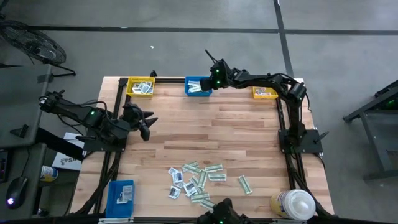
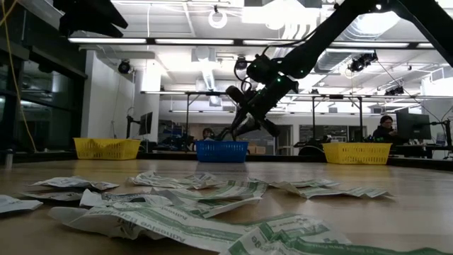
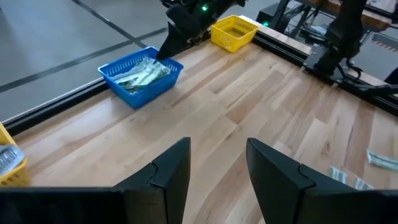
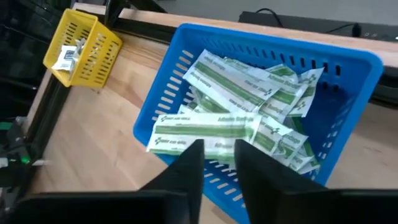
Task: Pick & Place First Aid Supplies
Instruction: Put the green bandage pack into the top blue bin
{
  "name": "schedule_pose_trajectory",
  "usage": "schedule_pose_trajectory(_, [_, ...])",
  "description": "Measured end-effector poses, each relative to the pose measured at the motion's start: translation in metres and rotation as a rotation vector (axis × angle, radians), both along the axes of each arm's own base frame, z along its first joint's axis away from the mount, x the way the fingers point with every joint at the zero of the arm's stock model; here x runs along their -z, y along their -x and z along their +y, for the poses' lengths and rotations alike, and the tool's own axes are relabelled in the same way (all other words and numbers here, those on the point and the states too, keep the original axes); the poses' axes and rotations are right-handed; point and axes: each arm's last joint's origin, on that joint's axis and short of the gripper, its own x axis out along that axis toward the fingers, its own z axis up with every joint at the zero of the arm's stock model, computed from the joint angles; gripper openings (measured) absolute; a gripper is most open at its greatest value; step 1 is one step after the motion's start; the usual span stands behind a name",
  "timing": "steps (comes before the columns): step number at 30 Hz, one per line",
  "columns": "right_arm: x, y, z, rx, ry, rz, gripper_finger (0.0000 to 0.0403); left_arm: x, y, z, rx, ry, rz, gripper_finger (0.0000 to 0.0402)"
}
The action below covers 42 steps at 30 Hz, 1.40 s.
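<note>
Several first aid supplies, white squarish packets and green-and-white strips, lie in a loose pile point(image 1: 196, 180) near the table's front edge. More green-and-white strips point(image 4: 249, 93) fill the blue bin point(image 1: 198, 86) at the far edge. My right gripper point(image 4: 219, 158) hangs over this bin's near rim, slanting down, its fingers a little apart. One strip point(image 4: 205, 132) lies across the bin's contents just beyond the fingertips. My left gripper point(image 3: 217, 165) waits open above bare wood at the table's left point(image 1: 148, 124). My right gripper stands with its fingertips point(image 4: 191, 152) at the near edge of the topmost strip point(image 4: 214, 144) in the blue bin. Whether they touch it I cannot tell. The strip rests flat on the other strips, one end over the bin's rim.
A yellow bin point(image 1: 140, 86) with white packets stands at the far left, and another yellow bin point(image 1: 265, 93) at the far right. A second blue bin point(image 1: 121, 196) sits at the near left corner. A white-capped bottle point(image 1: 293, 204) stands near right. Bare wood spans the table's middle point(image 1: 211, 130).
</note>
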Motion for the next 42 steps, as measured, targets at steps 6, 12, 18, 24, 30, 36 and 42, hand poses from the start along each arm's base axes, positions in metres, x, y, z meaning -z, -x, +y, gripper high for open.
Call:
schedule_pose_trajectory(6, [-0.008, 0.002, 0.000, -0.023, -0.020, -0.030, 0.0120, 0.002, 0.000, -0.001, 0.045, 0.027, 0.024, 0.0156])
schedule_pose_trajectory(12, [-0.048, 0.018, 0.007, -0.019, 0.011, -0.051, 0.0123, 0.003, 0.000, -0.003, 0.125, 0.072, 0.059, 0.0156])
schedule_pose_trajectory(18, [-0.089, 0.045, 0.037, -0.050, 0.026, 0.070, 0.0124, 0.005, 0.000, -0.007, 0.243, 0.103, 0.103, 0.0156])
schedule_pose_trajectory(24, [-0.122, 0.079, 0.088, -0.080, -0.013, 0.272, 0.0124, 0.005, 0.000, -0.009, 0.329, 0.116, 0.134, 0.0156])
schedule_pose_trajectory(30, [-0.142, 0.103, 0.149, -0.166, -0.034, 0.442, 0.0124, 0.006, 0.000, -0.010, 0.396, 0.102, 0.159, 0.0156])
schedule_pose_trajectory(36, [-0.147, 0.109, 0.207, -0.297, -0.042, 0.545, 0.0124, 0.006, 0.000, -0.012, 0.450, 0.095, 0.177, 0.0156])
schedule_pose_trajectory(42, [-0.146, 0.108, 0.252, -0.492, 0.019, 0.588, 0.0124, 0.006, 0.000, -0.012, 0.484, 0.101, 0.185, 0.0156])
